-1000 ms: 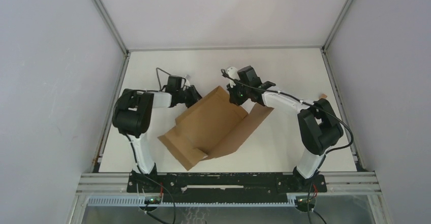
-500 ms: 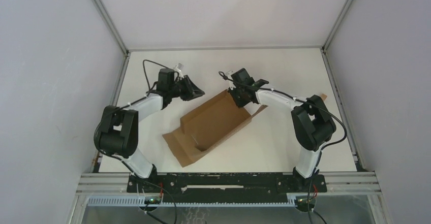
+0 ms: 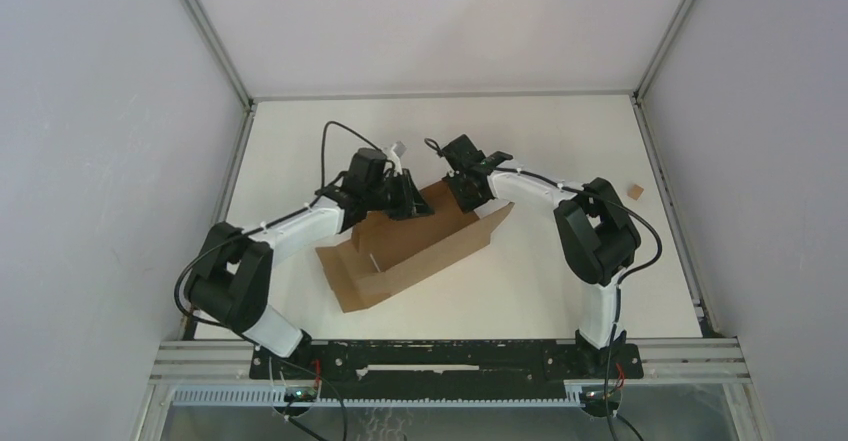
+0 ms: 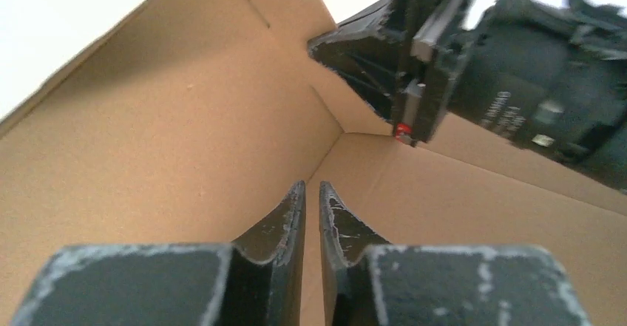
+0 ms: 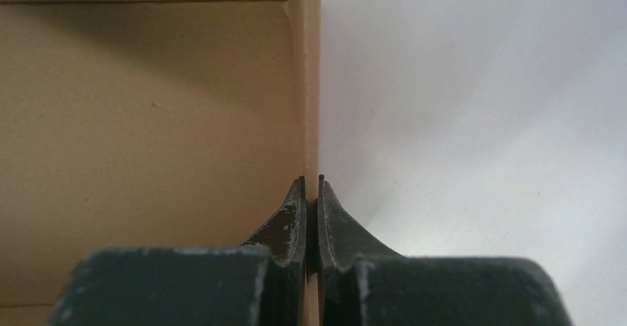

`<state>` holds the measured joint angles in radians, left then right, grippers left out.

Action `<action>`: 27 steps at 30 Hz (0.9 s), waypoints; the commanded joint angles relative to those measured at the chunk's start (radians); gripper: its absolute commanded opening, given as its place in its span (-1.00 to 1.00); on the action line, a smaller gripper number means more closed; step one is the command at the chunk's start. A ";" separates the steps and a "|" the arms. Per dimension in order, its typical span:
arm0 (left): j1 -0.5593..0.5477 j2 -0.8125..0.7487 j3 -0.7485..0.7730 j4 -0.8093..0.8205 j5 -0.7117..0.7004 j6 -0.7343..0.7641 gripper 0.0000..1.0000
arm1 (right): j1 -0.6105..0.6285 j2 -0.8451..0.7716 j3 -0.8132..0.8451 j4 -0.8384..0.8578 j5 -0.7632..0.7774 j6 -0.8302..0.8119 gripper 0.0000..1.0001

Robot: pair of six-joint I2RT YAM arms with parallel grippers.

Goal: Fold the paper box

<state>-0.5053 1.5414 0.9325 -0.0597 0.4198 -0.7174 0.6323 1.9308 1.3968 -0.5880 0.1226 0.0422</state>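
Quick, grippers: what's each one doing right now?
Left gripper: nearly closed, holding nothing, its tips inside the plain brown cardboard box.
Right gripper: closed on the edge of a box wall.

Nothing readable is showing anywhere. The paper box (image 3: 415,244) is presenting plain brown, unprinted cardboard, and a small pale label on the right gripper (image 4: 517,108), seen from the left wrist view, is blurring out too much for any letters to be made out.
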 commanded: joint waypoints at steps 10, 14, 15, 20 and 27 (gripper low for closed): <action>-0.119 0.141 -0.038 0.021 -0.157 -0.019 -0.80 | 0.034 0.023 0.015 -0.043 -0.015 0.031 -0.68; -0.125 0.154 -0.037 0.027 -0.161 -0.022 -0.80 | 0.036 0.034 0.012 -0.049 -0.028 0.029 -0.57; -0.126 0.155 -0.038 0.029 -0.163 -0.022 -0.80 | 0.037 0.037 0.011 -0.050 -0.028 0.028 -0.56; -0.126 0.145 -0.053 0.045 -0.166 -0.032 -0.81 | 0.041 0.059 0.011 -0.056 -0.031 0.037 -0.49; -0.127 0.142 -0.055 0.049 -0.159 -0.033 -0.82 | 0.037 0.063 0.012 -0.064 0.027 0.045 -0.83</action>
<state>-0.6262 1.6997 0.8955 -0.0467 0.2646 -0.7372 0.6655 1.9903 1.3968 -0.6262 0.0994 0.0769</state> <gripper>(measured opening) 0.093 0.108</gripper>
